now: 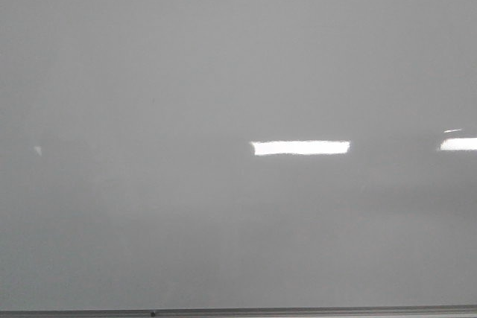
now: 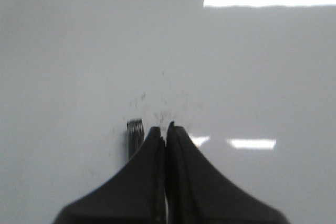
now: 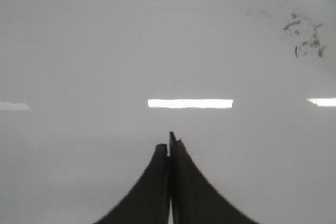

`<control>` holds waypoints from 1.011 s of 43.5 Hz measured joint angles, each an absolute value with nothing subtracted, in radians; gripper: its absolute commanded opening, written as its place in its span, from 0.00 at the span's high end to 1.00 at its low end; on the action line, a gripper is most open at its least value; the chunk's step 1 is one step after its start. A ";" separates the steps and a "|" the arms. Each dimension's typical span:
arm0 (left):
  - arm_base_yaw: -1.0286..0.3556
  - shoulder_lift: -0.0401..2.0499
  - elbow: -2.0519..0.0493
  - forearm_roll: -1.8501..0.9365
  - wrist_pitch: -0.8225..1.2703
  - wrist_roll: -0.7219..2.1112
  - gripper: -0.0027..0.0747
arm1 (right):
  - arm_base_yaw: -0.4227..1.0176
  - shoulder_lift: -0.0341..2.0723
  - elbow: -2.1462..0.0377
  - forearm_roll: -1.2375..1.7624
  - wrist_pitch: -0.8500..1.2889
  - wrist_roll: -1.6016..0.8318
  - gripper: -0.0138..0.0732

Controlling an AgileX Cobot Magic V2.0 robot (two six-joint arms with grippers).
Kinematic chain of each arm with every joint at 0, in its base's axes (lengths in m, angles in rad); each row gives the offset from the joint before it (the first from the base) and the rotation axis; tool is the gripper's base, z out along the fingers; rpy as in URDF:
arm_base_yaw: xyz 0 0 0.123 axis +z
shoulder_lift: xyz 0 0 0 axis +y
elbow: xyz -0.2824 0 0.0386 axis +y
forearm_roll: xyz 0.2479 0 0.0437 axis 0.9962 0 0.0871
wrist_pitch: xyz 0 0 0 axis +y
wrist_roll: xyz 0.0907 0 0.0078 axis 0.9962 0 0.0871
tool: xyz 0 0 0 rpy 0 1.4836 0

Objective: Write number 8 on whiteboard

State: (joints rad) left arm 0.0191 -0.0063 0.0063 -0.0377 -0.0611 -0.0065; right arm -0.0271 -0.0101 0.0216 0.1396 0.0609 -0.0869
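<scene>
1. The front view shows only the whiteboard (image 1: 149, 72), pale grey and glossy, filling the frame, with a thin grey edge strip (image 1: 298, 311) along the bottom. No arm, gripper or drawn figure shows there; bright glare bars sit right of centre and at the right edge.
2. The left wrist view shows the left gripper (image 2: 167, 129) at the bottom centre, its dark fingers (image 2: 136, 182) pressed together with no gap at the tips. Just beside the tips, on their left in the frame, stands a small dark rectangular thing (image 2: 135, 135), upright in the picture; what it is cannot be told. Faint dark specks (image 2: 165, 111) are scattered on the board just above the tips.
3. The right wrist view shows the right gripper (image 3: 169, 142) at the bottom centre, jaws likewise closed together on nothing visible. In the upper right of that frame lies a patch of broken dark smudges (image 3: 307, 38), seen in no other view.
4. No legible 8 appears in any view, so its direction and long axis cannot be told.
</scene>
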 measured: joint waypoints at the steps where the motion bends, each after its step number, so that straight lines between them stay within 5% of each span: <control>1: 0.019 -0.006 0.006 -0.040 -0.090 -0.006 0.99 | -0.027 -0.010 0.015 0.140 0.065 -0.087 0.92; 12: 0.019 0.034 -0.164 -0.046 -0.101 -0.009 0.99 | -0.027 0.024 -0.265 0.140 0.271 -0.087 0.92; 30: 0.019 0.485 -0.360 -0.035 0.119 -0.010 0.97 | -0.027 0.407 -0.460 0.140 0.353 -0.087 0.91; 35: 0.019 0.520 -0.361 -0.035 0.116 -0.010 0.75 | -0.027 0.424 -0.460 0.140 0.353 -0.087 0.82; 44: 0.019 0.531 -0.361 -0.034 0.111 -0.010 0.18 | -0.027 0.426 -0.460 0.140 0.351 -0.087 0.35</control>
State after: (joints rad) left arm 0.0191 0.5314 -0.3614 -0.0337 0.1112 -0.0099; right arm -0.0271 0.4259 -0.4601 0.1396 0.3515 -0.0869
